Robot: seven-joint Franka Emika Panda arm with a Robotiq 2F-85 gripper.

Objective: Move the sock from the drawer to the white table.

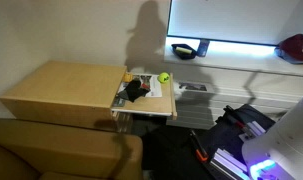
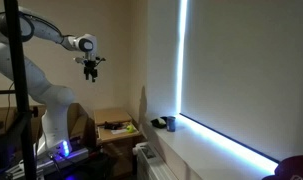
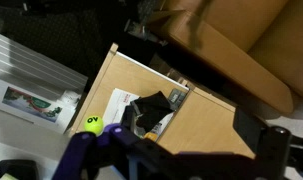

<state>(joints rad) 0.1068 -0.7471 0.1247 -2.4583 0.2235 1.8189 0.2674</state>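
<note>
Spread wide and holding nothing, the claw (image 2: 91, 72) hangs high in the room on the raised arm, well above the furniture; in the wrist view its two fingers (image 3: 83, 150) show blurred at the bottom edge, far apart, one lit purple. Beneath it the drawer (image 1: 161, 100) stands pulled out from a wooden cabinet (image 1: 66, 88). Inside, a yellow-green ball (image 3: 92, 124) sits in one corner and white papers (image 3: 121, 105) lie flat, partly under the sock (image 3: 151, 108), a dark crumpled shape near the drawer's middle. A brown sofa (image 1: 61, 150) stands close against the cabinet. The white windowsill (image 2: 206, 150) runs along the lit window, with a dark cup-like thing (image 2: 169, 124) at the end nearer the drawer and something red (image 1: 294, 47) further along. In the wrist view the sock appears just above the gap between the fingers, well apart from them, with nothing between claw and drawer.
</note>
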